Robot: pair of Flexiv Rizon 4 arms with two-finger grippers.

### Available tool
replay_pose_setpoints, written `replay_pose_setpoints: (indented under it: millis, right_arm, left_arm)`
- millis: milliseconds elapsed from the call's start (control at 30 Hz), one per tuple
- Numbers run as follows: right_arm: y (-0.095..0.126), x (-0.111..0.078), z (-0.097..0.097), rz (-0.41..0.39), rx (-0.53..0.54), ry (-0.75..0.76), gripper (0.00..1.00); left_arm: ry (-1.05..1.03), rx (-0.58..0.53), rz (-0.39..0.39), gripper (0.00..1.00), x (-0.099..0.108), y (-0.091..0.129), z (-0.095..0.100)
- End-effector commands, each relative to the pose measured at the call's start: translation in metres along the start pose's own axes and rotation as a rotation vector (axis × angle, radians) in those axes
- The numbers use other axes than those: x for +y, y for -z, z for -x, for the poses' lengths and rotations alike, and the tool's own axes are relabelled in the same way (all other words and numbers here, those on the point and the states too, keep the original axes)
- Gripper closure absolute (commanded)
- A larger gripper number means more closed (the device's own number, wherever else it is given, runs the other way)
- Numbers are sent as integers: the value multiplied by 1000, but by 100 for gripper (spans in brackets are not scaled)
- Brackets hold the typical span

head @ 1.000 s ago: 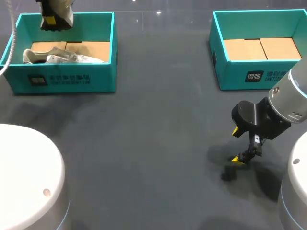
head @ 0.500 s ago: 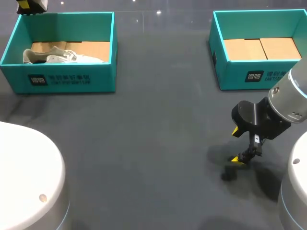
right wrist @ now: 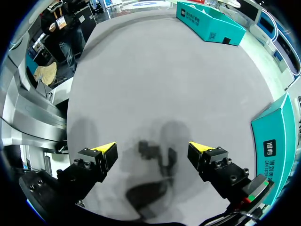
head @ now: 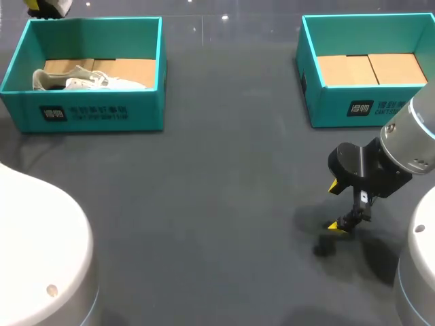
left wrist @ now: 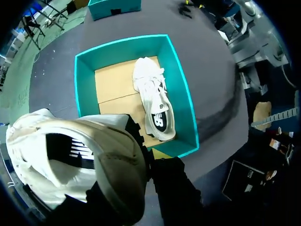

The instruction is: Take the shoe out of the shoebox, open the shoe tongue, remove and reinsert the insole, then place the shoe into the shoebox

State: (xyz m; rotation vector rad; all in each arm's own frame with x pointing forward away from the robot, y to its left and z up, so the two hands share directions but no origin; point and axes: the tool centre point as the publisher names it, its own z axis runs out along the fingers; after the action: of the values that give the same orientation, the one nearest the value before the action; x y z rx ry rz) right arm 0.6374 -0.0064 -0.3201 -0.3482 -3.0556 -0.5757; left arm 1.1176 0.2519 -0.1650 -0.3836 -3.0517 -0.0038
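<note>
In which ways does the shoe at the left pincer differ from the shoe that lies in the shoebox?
The held shoe is raised in the left pincer, outside the shoebox; the boxed shoe rests on the cardboard floor inside it. The held shoe turns its opening and heel to the left wrist view; the boxed shoe seems to lie on its side, with its flank and laces showing. Both are white sneakers.

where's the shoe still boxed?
Head view: the white shoe lies in the left shoebox along its near wall; the left gripper holds a second shoe above its far-left corner.
</note>
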Motion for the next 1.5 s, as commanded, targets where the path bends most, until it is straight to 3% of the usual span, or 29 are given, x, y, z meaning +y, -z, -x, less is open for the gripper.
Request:
replay_pose_setpoints:
  millis: [33,133,567,933,1033,1367,1500]
  right_arm:
    - [0,-1,-2,1,-3,1,0]
    - [0,-1,-2,1,-3,1,0]
    - [0,-1,-2,1,-3,1,0]
    - [0,-1,-2,1,-3,1,0]
    - [0,-1,-2,1,-3,1,0]
    - [0,-1,-2,1,-3,1,0]
    - [0,-1,-2,1,-3,1,0]
  left_arm:
    - [-232,-47,38,100,11,5,-4]
    - [-382,-66,82,100,20,7,-8]
    - [-382,-66,82,100,20,7,-8]
    - [-930,-55,118,100,55,-9,21]
    - [-1033,-75,203,100,63,-9,26]
    - [-1033,-75,203,100,63,-9,26]
    - [-1115,-90,246,100,59,-14,27]
